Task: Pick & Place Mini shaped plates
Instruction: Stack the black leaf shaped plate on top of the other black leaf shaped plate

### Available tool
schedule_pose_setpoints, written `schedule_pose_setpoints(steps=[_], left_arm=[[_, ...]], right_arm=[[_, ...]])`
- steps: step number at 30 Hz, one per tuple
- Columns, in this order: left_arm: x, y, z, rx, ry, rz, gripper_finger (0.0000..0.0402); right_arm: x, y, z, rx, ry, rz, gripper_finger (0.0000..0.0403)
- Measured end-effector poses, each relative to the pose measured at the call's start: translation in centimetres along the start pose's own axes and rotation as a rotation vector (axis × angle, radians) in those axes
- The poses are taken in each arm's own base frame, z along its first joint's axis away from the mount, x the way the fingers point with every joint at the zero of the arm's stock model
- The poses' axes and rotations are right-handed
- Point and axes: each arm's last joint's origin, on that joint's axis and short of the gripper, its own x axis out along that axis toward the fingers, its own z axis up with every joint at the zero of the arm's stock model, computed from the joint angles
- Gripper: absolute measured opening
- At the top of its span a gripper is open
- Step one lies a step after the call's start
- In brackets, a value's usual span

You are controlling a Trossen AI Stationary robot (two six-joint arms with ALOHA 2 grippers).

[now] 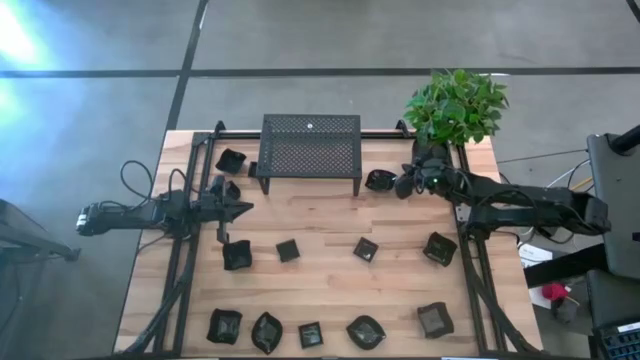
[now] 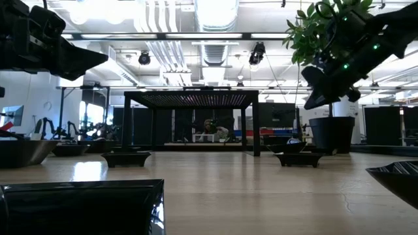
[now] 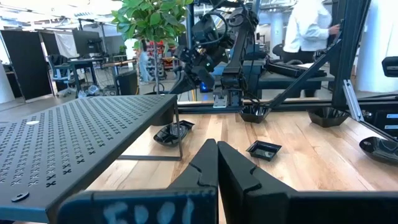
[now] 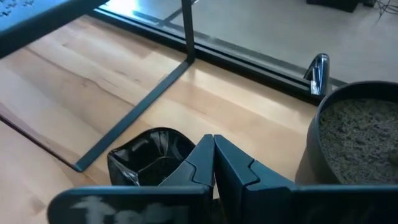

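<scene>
Several tiny glossy black mini plates lie flat on the wooden table: a near row (image 1: 310,335), a middle row (image 1: 288,250), and a few by the stand. My right gripper (image 1: 398,187) (image 4: 213,138) is shut and empty. It hovers just right of one mini plate (image 1: 378,180) (image 4: 149,160) beside the stand's right leg, and in the low view it hangs above the tabletop (image 2: 308,103). My left gripper (image 1: 248,208) (image 3: 217,146) is shut and empty too, held above the table's left part and pointing right.
The black mesh stand (image 1: 310,145) is at the far middle on thin legs (image 4: 188,28). A potted plant (image 1: 455,105) with its black pot (image 4: 357,143) sits close behind my right gripper. Black frame rails (image 1: 180,270) run along both table sides. A person (image 3: 308,28) stands beyond the table.
</scene>
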Motion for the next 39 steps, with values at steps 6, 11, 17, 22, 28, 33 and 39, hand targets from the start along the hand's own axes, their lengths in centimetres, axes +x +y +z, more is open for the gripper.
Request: schedule_pose_setpoints(steps=[6, 11, 17, 22, 28, 33, 39], left_arm=[[0.0, 0.0, 0.0, 0.000, 0.000, 0.000, 0.0000], [0.0, 0.0, 0.1, -0.001, -0.011, 0.001, 0.0000], [0.0, 0.0, 0.5, -0.024, -0.055, 0.004, 0.0000], [0.0, 0.0, 0.6, -0.082, -0.060, 0.002, 0.0000], [0.0, 0.0, 0.6, -0.087, -0.060, 0.002, 0.0000], [0.0, 0.0, 0.6, -0.088, -0.060, 0.002, 0.0000], [0.0, 0.0, 0.6, -0.088, -0.060, 0.002, 0.0000]], right_arm=[[0.9, 0.3, -0.5, 0.007, -0.014, 0.006, 0.0008], [1.6, 0.4, -1.0, -0.015, 0.025, -0.010, 0.0008], [2.0, 0.8, -0.6, -0.042, 0.035, -0.013, 0.0008], [2.3, 0.9, -0.5, -0.052, 0.046, -0.019, 0.0008], [2.8, 0.6, -0.6, -0.045, 0.057, -0.044, 0.0008], [3.7, 0.0, -0.7, -0.032, 0.080, -0.088, 0.0008], [4.5, -0.2, -1.0, -0.018, 0.111, -0.112, 0.0008]])
